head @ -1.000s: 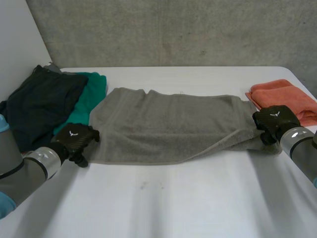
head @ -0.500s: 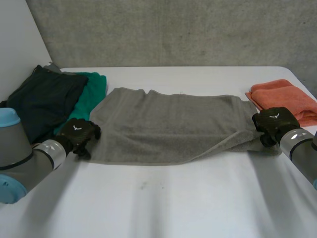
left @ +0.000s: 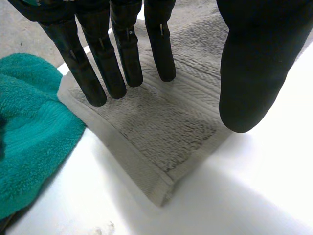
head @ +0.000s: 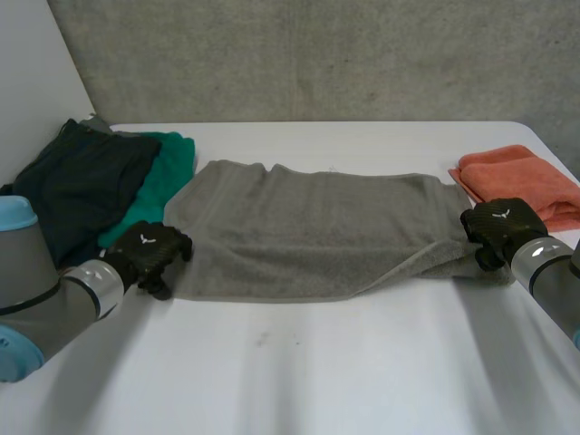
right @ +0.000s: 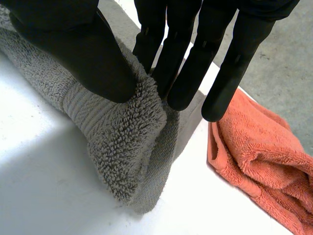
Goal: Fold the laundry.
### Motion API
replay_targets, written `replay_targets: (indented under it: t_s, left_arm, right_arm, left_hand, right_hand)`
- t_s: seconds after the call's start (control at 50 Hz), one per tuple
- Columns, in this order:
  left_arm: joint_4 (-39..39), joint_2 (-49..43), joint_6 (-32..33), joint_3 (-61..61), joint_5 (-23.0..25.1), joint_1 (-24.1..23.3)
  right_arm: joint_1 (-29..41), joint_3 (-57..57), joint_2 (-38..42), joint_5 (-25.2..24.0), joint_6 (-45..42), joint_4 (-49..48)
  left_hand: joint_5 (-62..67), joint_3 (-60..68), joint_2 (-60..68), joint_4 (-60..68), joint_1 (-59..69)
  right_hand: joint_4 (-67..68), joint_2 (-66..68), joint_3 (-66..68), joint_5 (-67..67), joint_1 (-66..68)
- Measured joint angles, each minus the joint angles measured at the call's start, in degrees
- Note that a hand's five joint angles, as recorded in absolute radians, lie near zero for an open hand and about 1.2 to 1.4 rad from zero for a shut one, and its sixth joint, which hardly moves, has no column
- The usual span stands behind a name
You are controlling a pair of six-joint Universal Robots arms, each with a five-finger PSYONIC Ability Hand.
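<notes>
White table (head: 299, 372), one grey towel (head: 308, 227) pinched by right hand (head: 503, 227), one orange cloth (head: 526, 177)

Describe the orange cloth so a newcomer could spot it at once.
On the white table, follow the long grey towel to the end held by the right hand. Just beyond lies the folded orange towel, the only orange cloth.
</notes>
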Motion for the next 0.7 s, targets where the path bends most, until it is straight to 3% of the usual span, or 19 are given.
replay_targets:
  t_s: [0.7]
  left_arm:
    - [0.65, -6.93, 0.17, 7.15, -0.2, 0.55]
  right_arm:
    - [-0.02, -0.06, 1.2, -0.08, -0.49, -0.08]
  left_hand:
    - [4.07, 3.88, 4.02, 4.49, 4.07]
  right_hand:
    - [0.0, 0.0, 0.0, 0.0, 0.0]
